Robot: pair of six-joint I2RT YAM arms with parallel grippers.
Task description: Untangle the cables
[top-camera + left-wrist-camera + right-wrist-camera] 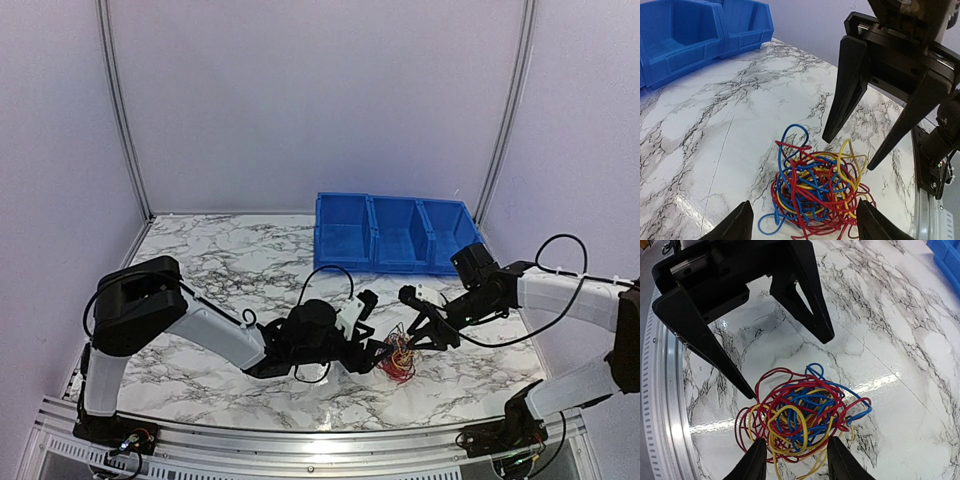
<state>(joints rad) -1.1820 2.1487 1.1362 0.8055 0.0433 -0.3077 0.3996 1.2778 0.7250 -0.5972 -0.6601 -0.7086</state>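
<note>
- The left pincer (805, 222) is open wide with a finger on either side of the cables (815, 192), and it grips nothing. The right pincer (848, 154) is also open, though narrower, with its tips just above the far side of the bunch.
- The cables lie in one tight knot of red, blue and yellow wire on the table (705, 125). They sit between the two pincers, near the front edge and well apart from the bins (690, 35).
- If either pincer closes on the whole clump instead of one strand, a pull would likely tighten the knot or lift it in one piece.
- The wire is thin, so it may slip from the fingers, or a loop may snag on a tip.
- The pincers face each other closely over the bunch, so closing in together could make them collide.
- The table is glossy white marble pattern with dark veins and glare, and the bunch would probably slide on it.
- The room has plain pale walls (320, 100), with the bins at the back right.
</note>
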